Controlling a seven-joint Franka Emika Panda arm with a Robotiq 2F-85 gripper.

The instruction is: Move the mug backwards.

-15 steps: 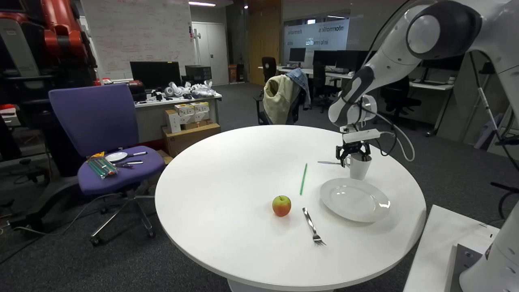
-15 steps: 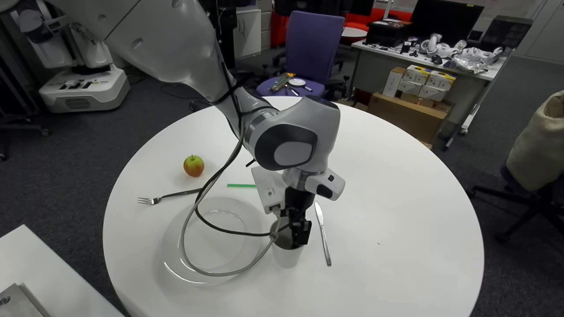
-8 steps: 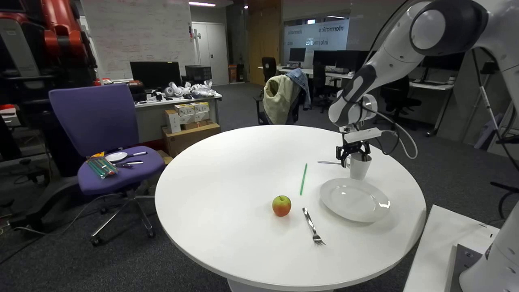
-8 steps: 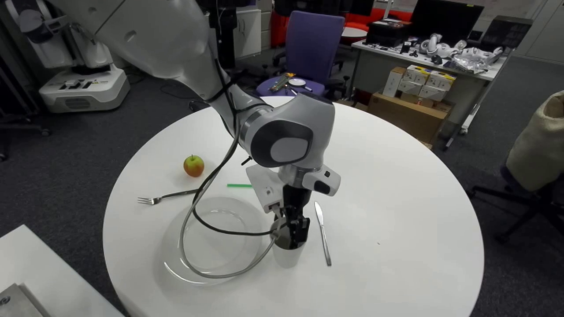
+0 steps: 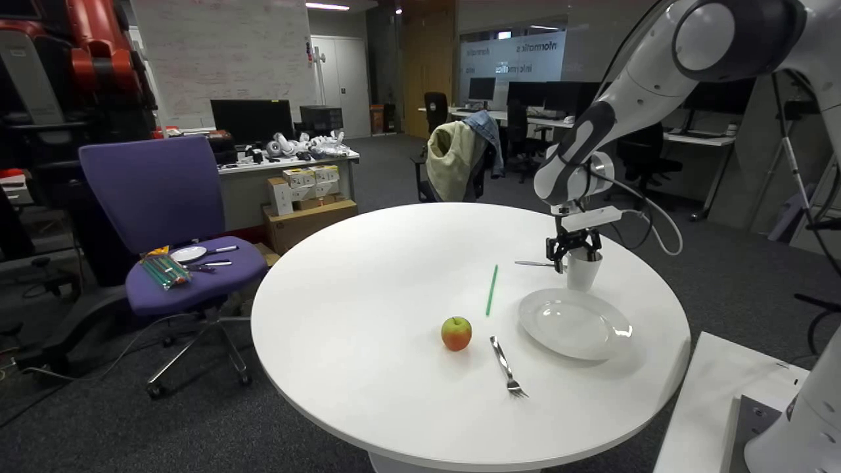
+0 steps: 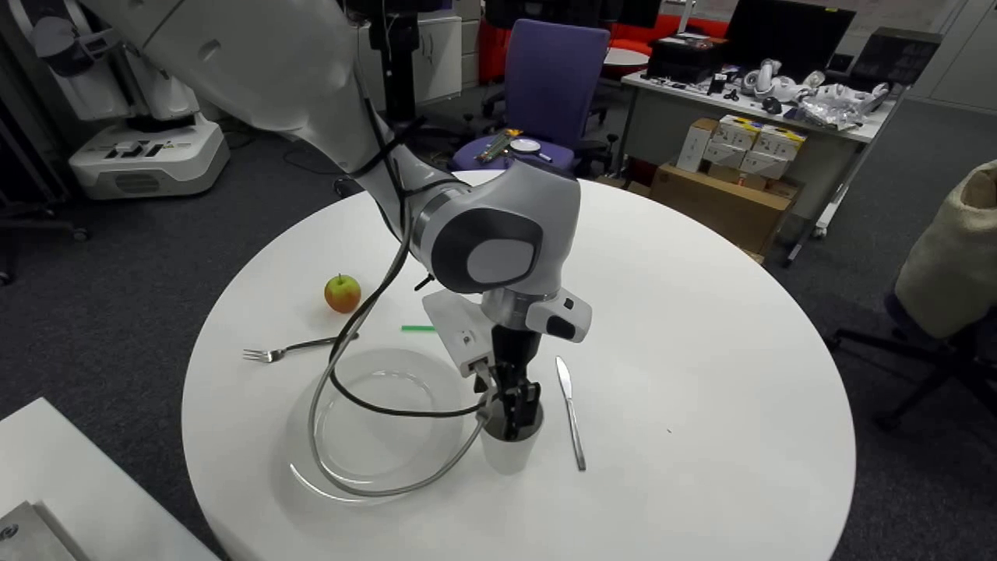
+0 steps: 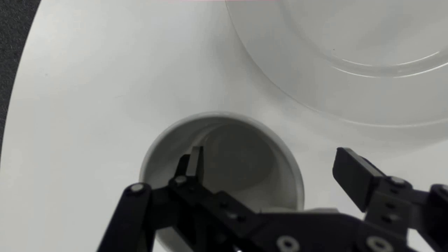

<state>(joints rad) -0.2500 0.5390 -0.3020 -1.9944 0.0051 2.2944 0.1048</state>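
The black two-fingered pincer [image 7: 269,153], spread wide, straddles the wall of an upright, plain white cup-shaped mug [image 7: 241,159], one finger inside, the other outside.

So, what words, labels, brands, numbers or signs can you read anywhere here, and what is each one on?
"informatics": seems to read so on the background glass panel, repeated, small, partly cut off; can't tell whether it's mirrored.
Whiteboard: handwriting, too faint to read.
Stacked boxes: printing too small to read.
Yellow tag on the black monitor: any print too small to read.
White mug and plate: no text visible.
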